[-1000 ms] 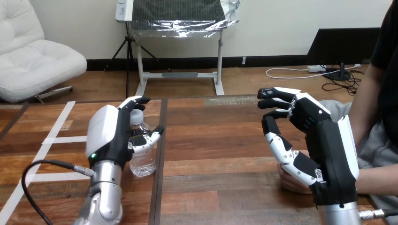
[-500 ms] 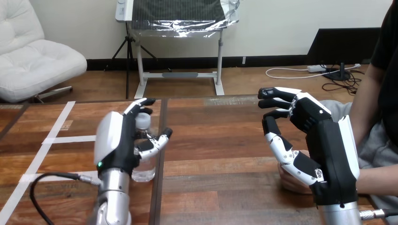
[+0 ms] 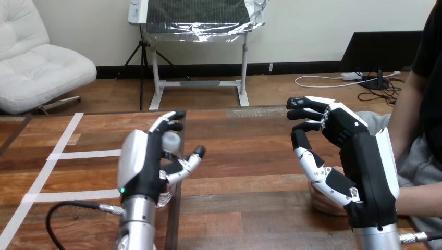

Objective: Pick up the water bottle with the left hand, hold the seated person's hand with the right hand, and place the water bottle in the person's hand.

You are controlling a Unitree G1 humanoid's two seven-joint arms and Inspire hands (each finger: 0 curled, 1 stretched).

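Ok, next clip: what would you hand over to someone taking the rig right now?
Left hand: fingers half open at the water bottle, low over the table, left of centre; cannot tell if the bottle is lifted.
Right hand: over the person's hand at the right side; grip unclear.
Done: left hand brought to the bottle.
Left: grasp the bottle, secure the person's hand, carry the bottle across, place it in that hand.

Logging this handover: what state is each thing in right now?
bottle: capped, upright, not yet gripped.
left hand: half open beside the bottle.
right hand: fingers relaxed, holding nothing.
person's hand: lying beneath the right hand, not gripped.
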